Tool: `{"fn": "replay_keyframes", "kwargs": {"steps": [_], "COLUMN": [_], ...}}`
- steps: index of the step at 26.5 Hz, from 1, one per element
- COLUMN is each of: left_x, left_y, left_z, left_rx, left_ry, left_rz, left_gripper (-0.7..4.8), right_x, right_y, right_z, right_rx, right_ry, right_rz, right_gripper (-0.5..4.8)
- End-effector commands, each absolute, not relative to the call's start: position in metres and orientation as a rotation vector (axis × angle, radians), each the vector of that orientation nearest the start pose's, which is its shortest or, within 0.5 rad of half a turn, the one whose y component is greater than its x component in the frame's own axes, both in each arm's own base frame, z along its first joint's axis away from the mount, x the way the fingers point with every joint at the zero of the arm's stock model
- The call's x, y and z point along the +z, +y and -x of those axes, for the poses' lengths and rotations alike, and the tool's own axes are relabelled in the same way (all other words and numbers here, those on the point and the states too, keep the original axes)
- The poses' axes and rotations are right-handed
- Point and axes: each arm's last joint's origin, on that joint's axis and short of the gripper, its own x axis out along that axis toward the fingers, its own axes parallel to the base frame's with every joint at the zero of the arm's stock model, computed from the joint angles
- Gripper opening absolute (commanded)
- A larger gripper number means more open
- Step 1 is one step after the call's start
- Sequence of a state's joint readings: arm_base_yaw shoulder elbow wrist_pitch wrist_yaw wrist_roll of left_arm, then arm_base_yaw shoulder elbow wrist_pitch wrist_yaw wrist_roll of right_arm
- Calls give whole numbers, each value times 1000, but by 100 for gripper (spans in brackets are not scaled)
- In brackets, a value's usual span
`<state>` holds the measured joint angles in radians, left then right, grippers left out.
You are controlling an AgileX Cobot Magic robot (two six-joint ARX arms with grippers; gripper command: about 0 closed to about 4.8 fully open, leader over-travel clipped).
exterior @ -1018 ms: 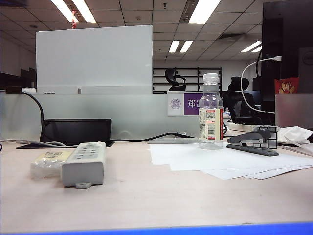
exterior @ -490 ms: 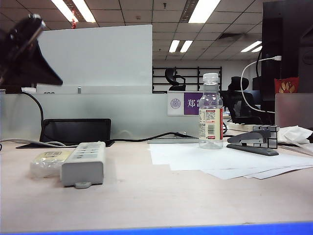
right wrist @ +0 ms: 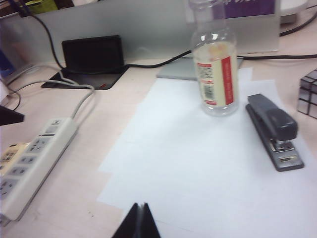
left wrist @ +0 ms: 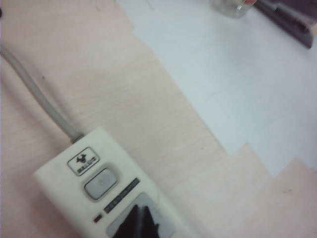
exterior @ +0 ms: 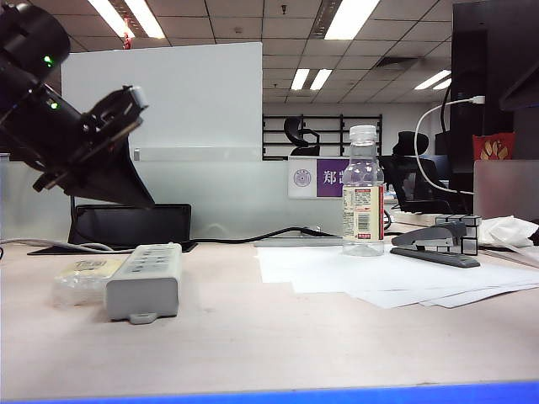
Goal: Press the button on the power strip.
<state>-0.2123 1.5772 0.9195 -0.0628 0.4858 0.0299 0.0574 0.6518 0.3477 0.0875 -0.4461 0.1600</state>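
Light-grey power strip lies at counter left. Left gripper, fingers closed, has swung in from off-frame, now hovering above the strip's button; press imminent. Right gripper, fingers closed, hangs over paper sheets.

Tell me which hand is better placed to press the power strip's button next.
Left. The left hand hangs shut above the power strip, close by its button. The right hand, also shut, sits over the paper sheets, away from the strip.
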Motion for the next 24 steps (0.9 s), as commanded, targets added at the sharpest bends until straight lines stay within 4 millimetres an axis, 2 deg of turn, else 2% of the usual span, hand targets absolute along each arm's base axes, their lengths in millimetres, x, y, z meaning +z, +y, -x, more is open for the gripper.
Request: {"fn": "replay_keyframes", "kwargs": {"steps": [1,9,15,18,24], "left_x": [204,191,183,180,172], "left_y": [-82,-83,-84,-85,-86], "left_z": [-316,-322,-326,-329,-333], "left_rx": [-672,-673,-674,-678,-673], "left_ry": [681,704,712,710,726], "left_rz": [41,44,42,44,24], "left_gripper": [-5,-5,-5,-5,-5], "right_x": [231,228,215,218,234], "right_y": [22,29,51,63,66], "right_z": [-153,-154,-162,-162,-164], "right_rx": [489,555,690,757,779], "right_ry": [234,263,364,324,284], "right_rz": [-191,-188,-187,-172,-166], "right_gripper": [0,0,0,0,0]}}
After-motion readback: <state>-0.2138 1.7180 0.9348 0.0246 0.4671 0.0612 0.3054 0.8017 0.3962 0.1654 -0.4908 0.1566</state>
